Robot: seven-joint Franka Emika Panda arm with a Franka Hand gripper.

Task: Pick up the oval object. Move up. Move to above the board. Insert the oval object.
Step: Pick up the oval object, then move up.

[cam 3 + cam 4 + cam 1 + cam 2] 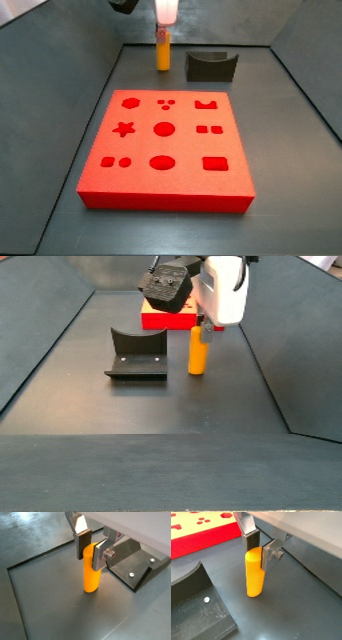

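Observation:
The oval object [91, 579] is a slim orange-yellow peg standing upright on the dark floor, also seen in the other wrist view [254, 577] and in both side views [163, 55] [197, 356]. My gripper [90, 554] [256, 551] is straight above it, its silver fingers with dark pads pressed on either side of the peg's top. The peg's foot still rests on the floor. The board [147, 185] is a bright red slab with shaped holes, lying apart from the peg; its edge shows in a wrist view [198, 539] and behind the peg in a side view [167, 321].
The fixture [210, 66], a dark L-shaped bracket on a base plate, stands close beside the peg [136, 356] [137, 567] [191, 607]. Sloping grey walls [80, 80] enclose the floor.

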